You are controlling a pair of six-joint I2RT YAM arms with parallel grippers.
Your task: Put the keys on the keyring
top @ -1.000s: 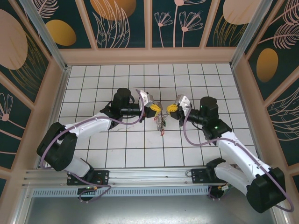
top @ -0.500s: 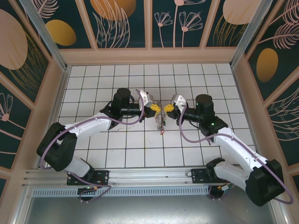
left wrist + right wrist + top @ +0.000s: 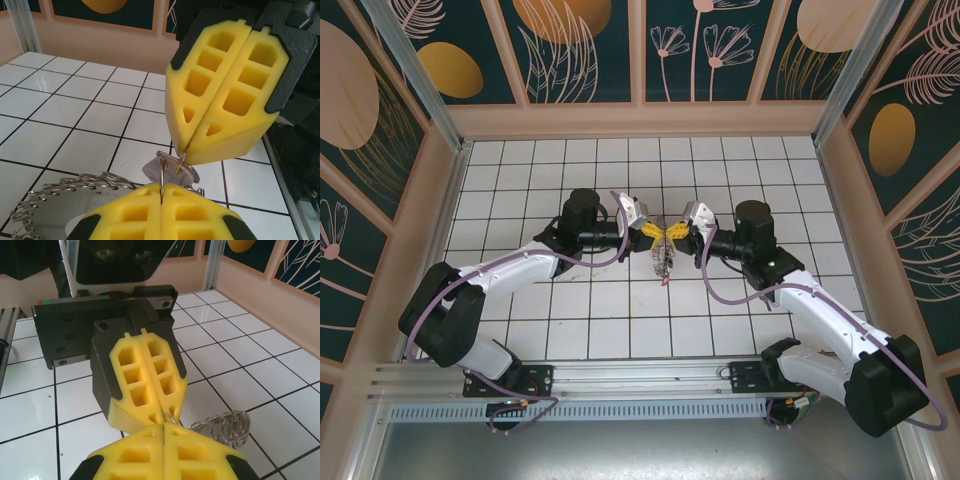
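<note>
My left gripper (image 3: 650, 232) and right gripper (image 3: 682, 230) meet tip to tip above the middle of the white tiled floor. The left gripper (image 3: 162, 186) is shut on the keyring (image 3: 162, 172), a thin grey wire ring standing edge-on. From the shut right gripper (image 3: 182, 155) a thin silvery sliver pokes out, apparently a key seen edge-on, touching the ring beside a pale purple key head (image 3: 152, 171). More keys (image 3: 665, 262) dangle below the fingertips. In the right wrist view, a loop of the keyring (image 3: 169, 418) shows between the left gripper (image 3: 160, 414) and the right gripper (image 3: 164, 427).
A bunch of small wire rings (image 3: 75, 182) hangs beside the held ring and also shows as a coil (image 3: 225, 426). Patterned walls (image 3: 640, 60) enclose the tiled floor (image 3: 520, 180). A metal rail (image 3: 620, 375) runs along the near edge by the arm bases.
The right gripper has moved left until its fingertips meet the left gripper's. The left arm and the hanging keys have stayed where they were.
</note>
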